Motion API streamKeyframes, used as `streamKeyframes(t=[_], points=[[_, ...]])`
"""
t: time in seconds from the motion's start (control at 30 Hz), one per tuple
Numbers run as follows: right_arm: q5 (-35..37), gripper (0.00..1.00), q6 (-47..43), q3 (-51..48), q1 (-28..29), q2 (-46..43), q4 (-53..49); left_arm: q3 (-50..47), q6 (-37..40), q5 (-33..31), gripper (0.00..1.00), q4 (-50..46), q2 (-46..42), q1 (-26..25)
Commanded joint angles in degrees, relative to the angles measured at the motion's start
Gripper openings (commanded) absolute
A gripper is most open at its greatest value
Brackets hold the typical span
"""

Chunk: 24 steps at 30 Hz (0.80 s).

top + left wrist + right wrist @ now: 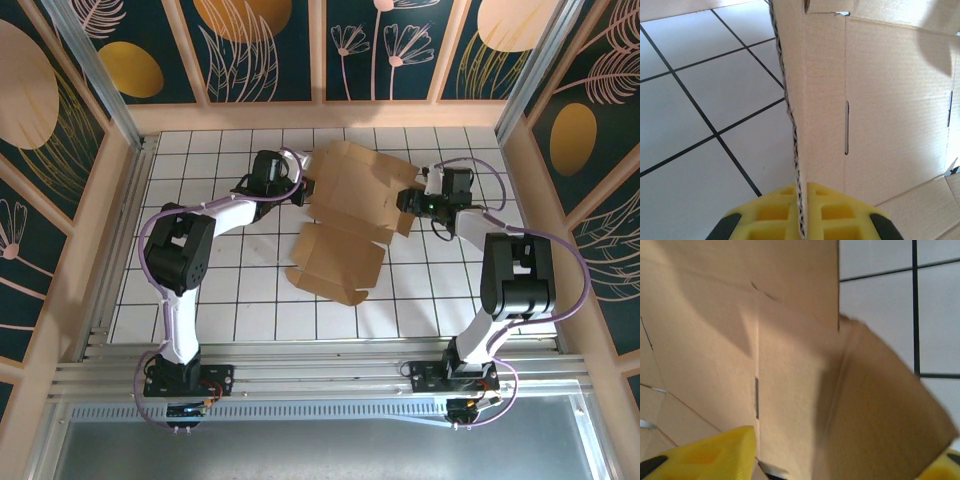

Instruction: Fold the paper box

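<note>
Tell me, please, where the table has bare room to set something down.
Free: the near tiles between the paper box and the front rail, and the far-left tiles behind the left arm. Crowded: mid-table, where the left gripper and right gripper meet the box.

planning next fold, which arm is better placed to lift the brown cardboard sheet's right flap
Right, likely: right gripper straddles that flap of the brown cardboard sheet; left gripper is shut on its opposite edge.
</note>
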Motion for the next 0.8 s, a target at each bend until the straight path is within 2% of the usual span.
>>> streamKeyframes(t=[0.0,0.13,0.17,0.23,0.33,0.43,0.53,0.63,0.77], points=[[0.7,0.43,-0.9,0.6,-0.2,-1.3,1.8,1.6,0.5,2.1,0.00,3.0,0.6,0.4],[2.3,0.17,-0.4,1.4,0.1,-1.7,3.1,1.3,1.0,1.0,0.00,3.5,0.1,0.4],[3.2,0.13,-0.4,1.2,0.2,-2.1,3.9,0.9,1.1,0.6,0.04,3.9,-0.4,0.4],[5.7,0.04,-0.7,0.6,1.1,-3.2,5.6,-1.2,0.7,-1.1,0.19,6.3,-2.3,0.4],[11.4,0.02,-2.2,-0.5,3.0,-5.0,7.8,-5.6,-2.0,-5.0,0.37,9.3,-8.4,0.4],[15.4,0.00,-4.0,-1.6,4.7,-6.9,10.4,-11.3,-8.0,-8.7,0.45,10.5,-16.8,0.4],[17.9,0.00,-4.7,-3.2,6.0,-8.5,13.7,-18.9,-18.7,-8.9,0.47,10.9,-26.2,0.2],[20.8,0.00,-6.2,-6.7,7.9,-10.2,19.8,-27.3,-29.4,-7.9,0.46,13.4,-31.4,-1.9],[23.5,0.00,-9.1,-12.8,10.8,-11.8,28.6,-28.7,-31.6,-12.6,0.44,6.1,-32.5,-5.3]])
